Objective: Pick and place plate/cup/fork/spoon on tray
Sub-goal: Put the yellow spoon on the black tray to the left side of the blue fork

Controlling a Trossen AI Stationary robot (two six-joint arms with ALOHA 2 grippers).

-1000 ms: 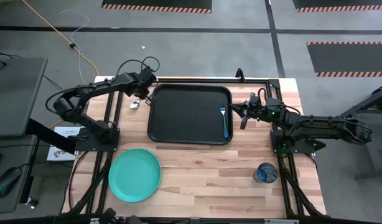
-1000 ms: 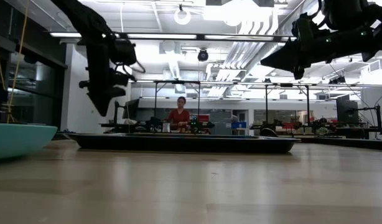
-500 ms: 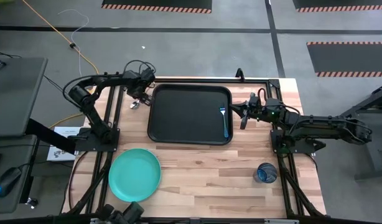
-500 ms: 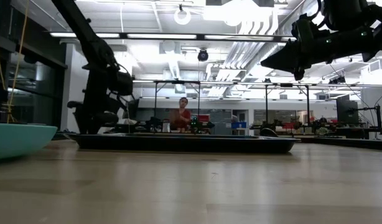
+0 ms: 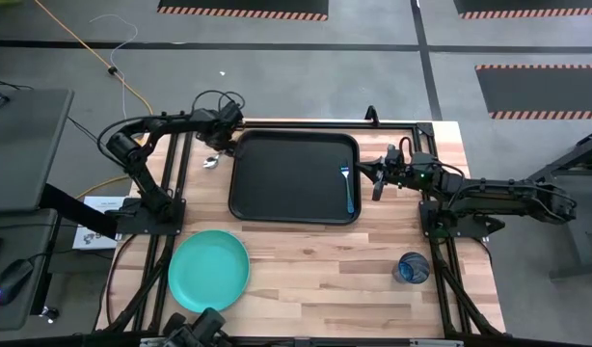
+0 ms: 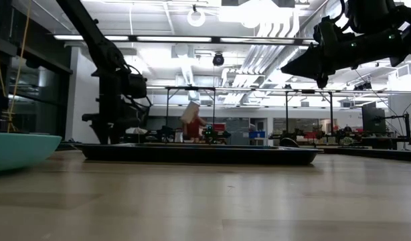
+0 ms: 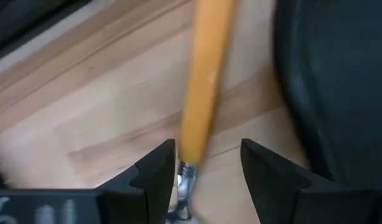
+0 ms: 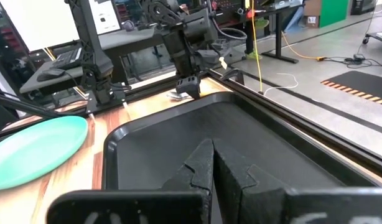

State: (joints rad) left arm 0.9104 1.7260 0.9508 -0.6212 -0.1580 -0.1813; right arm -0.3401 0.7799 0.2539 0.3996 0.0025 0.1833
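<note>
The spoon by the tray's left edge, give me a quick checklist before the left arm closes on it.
1. Left gripper open: ok, the jaws stand apart.
2. Spoon between the jaws: ok, its orange handle runs through the gap in the left wrist view.
3. Spoon off the tray: ok, it lies on the wooden table beside the tray's left rim.
4. Jaws low enough to grip: ok, they are down close to the table.
5. Room on the tray: ok, only a blue fork lies near its right edge.
6. Right gripper out of the way: ok, shut, at the tray's right side.
</note>
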